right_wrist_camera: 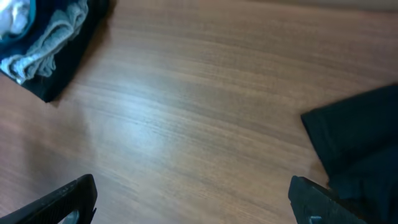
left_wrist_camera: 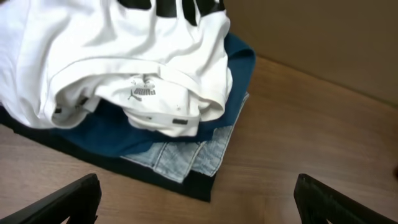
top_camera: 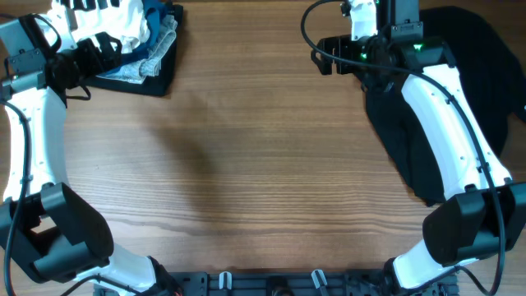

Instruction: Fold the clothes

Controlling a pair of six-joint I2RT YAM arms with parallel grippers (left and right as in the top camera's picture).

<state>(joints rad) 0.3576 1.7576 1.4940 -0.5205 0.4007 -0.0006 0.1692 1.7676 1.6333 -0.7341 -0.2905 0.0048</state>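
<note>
1. Overhead:
   - Light-brown wood-grain desk (top_camera: 246,164).
   - The thin white fabric shirt with black print (top_camera: 107,20) lies bunched on top of a stack at the far-left corner.
   - The stack under it is a folded blue piece (top_camera: 162,37), a folded grey-blue denim-look piece (top_camera: 136,70) and a folded black piece (top_camera: 156,82) at the bottom.
   - The large plain black garment (top_camera: 485,74) is spread out at the far right, partly under the right arm.
   - The left pincer (top_camera: 103,45) is at the stack, by the shirt's near edge. Can't tell contact from here.
   - The right pincer (top_camera: 322,56) points left over bare desk, just left of the black garment.

2. Left wrist:
   - The left pincer (left_wrist_camera: 196,205) is wide and empty, with its two fingers (left_wrist_camera: 68,202) at the bottom corners of the view.
   - The white shirt (left_wrist_camera: 112,56) is crumpled, collar and a small logo label towards the camera, black print at the top edge.
   - It rests on the blue piece (left_wrist_camera: 112,134). The denim-look piece (left_wrist_camera: 186,155) sticks out below that, and the black piece (left_wrist_camera: 186,183) is under everything.
   - The fingers are short of the stack and not touching it.

3. Right wrist:
   - The right pincer (right_wrist_camera: 193,205) is wide and empty, with only bare desk (right_wrist_camera: 205,112) between its fingers (right_wrist_camera: 62,202).
   - A corner of the black garment (right_wrist_camera: 360,137) lies flat on the desk at the right edge, just by the right-hand finger.
   - The stack shows at top left, well apart from the pincer. Grey-blue fabric (right_wrist_camera: 43,43) on black is visible there.
</note>
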